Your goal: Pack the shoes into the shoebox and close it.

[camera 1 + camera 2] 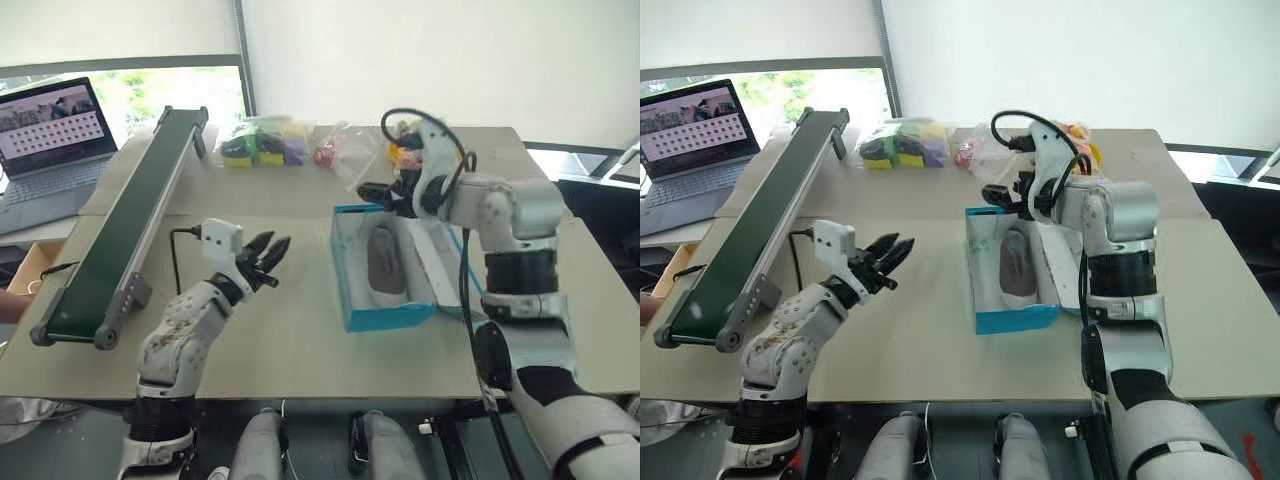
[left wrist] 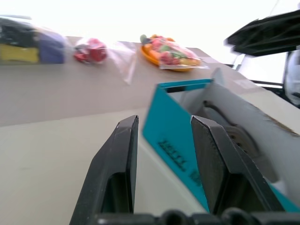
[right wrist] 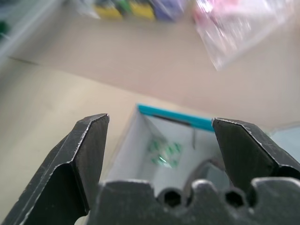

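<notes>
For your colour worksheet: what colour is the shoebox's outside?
Bright blue shoebox, white inside; clearest in the left eye view.

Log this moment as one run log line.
box: bright blue cardboard shoebox open, lid up | contents: one grey shoe visible inside | right gripper: open, empty, above box | left gripper: open, empty, beside box

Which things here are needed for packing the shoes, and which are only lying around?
For the job:
- shoebox, open
- shoe lying inside it
- right tool, open above the box
- left tool, open, empty

Lying about:
- conveyor
- laptop
- clear bags of items
</notes>
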`<control>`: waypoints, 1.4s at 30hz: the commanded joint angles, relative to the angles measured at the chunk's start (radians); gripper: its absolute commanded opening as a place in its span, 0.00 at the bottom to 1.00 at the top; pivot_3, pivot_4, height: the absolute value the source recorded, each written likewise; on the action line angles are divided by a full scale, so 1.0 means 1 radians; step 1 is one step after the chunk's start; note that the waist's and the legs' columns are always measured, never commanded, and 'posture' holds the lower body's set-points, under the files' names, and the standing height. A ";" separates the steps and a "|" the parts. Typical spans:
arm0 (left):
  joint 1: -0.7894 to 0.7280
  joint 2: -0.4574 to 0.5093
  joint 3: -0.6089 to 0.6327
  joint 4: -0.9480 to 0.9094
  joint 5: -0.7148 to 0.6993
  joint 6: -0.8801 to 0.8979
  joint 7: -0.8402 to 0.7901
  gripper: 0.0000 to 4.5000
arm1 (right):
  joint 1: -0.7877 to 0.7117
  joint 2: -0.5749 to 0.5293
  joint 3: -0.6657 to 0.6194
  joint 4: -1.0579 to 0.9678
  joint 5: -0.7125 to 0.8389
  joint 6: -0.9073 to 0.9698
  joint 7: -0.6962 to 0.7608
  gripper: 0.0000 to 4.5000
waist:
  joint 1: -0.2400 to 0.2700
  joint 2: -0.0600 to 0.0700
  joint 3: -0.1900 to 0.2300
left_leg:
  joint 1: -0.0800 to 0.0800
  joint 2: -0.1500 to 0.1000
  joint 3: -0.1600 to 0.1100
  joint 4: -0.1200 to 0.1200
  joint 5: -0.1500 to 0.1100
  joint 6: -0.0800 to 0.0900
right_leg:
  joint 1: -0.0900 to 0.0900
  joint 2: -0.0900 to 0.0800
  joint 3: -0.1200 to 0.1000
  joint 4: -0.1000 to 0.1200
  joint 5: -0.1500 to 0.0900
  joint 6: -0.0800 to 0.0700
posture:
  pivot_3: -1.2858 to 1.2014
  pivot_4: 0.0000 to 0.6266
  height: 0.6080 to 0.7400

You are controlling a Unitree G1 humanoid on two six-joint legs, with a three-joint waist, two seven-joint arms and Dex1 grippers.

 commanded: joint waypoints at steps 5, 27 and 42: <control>0.033 0.134 0.268 0.009 0.021 -0.044 0.100 0.42 | 0.304 -0.096 0.072 -0.498 0.082 -0.141 0.146 0.92 | 0.003 0.000 0.000 | 0.001 0.001 -0.001 -0.001 -0.002 -0.003 | 0.001 0.001 -0.001 0.000 -0.001 -0.002 | 0.52 0.24 0.55; 0.151 0.273 0.483 0.134 0.049 -0.070 0.125 0.99 | 0.573 -0.133 0.259 -0.484 -0.030 -0.521 0.279 1.00 | 0.012 -0.004 0.000 | 0.002 0.000 0.000 0.000 -0.005 -0.009 | 0.001 -0.004 -0.002 -0.004 -0.004 -0.006 | 0.52 0.24 0.55; 0.138 0.242 0.415 0.198 0.068 -0.086 0.117 0.99 | 0.607 -0.182 0.256 -0.499 -0.052 -0.485 0.283 1.00 | 0.013 -0.005 0.000 | 0.002 0.000 0.000 0.000 -0.005 -0.009 | 0.001 -0.005 -0.002 -0.004 -0.004 -0.006 | 0.52 0.24 0.55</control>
